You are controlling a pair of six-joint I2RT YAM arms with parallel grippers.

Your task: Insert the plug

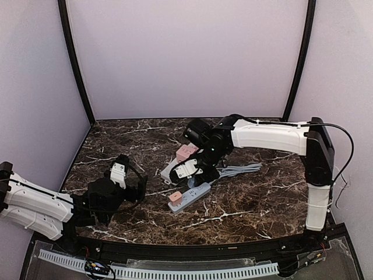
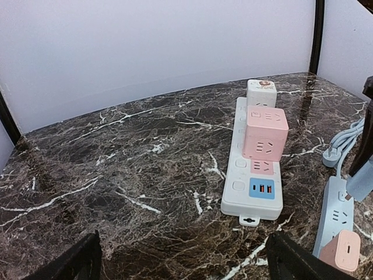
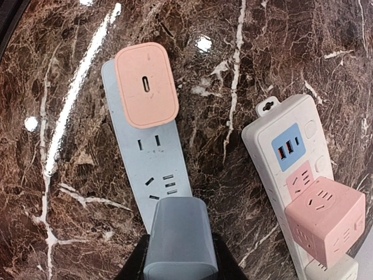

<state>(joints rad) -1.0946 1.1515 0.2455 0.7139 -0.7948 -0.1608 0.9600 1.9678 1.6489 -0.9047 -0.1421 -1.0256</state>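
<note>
My right gripper (image 3: 179,259) is shut on a grey-blue plug (image 3: 179,236), with one black finger on each side of it. The plug hangs over the far end of a pale blue power strip (image 3: 150,169), just behind its open sockets; its prongs are hidden. A pink charger (image 3: 145,84) sits plugged into the strip's near end. In the top view the right gripper (image 1: 201,169) is over the strip (image 1: 195,193) at mid-table. My left gripper (image 2: 186,268) is open and holds nothing, low over the marble, left of both strips.
A white power strip (image 2: 250,186) lies beside the blue one, carrying a pink cube adapter (image 2: 265,133) and a white cube (image 2: 261,93). The blue strip's grey cable (image 1: 242,170) trails right. Lilac walls close the back and sides.
</note>
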